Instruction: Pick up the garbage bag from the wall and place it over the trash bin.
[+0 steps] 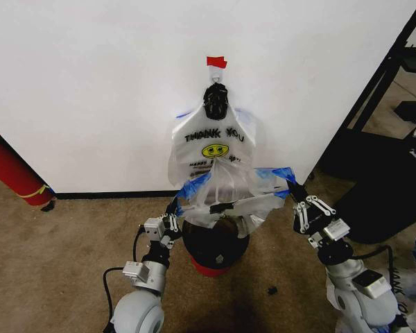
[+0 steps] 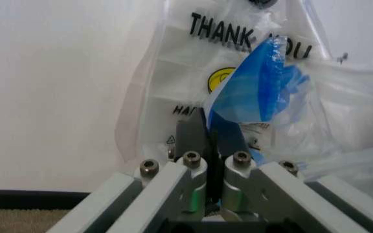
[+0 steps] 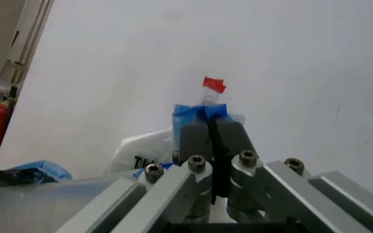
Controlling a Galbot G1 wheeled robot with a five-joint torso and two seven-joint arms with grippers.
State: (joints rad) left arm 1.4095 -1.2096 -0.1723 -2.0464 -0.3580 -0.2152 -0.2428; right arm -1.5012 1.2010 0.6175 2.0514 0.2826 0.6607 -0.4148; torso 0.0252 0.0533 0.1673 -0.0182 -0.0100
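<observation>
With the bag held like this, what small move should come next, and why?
Probably lower both grippers together. The left gripper and right gripper each pinch a blue handle, holding the garbage bag spread above the trash bin, not yet over its rim.

The garbage bag stretches between both claws above the trash bin (before the wall).
</observation>
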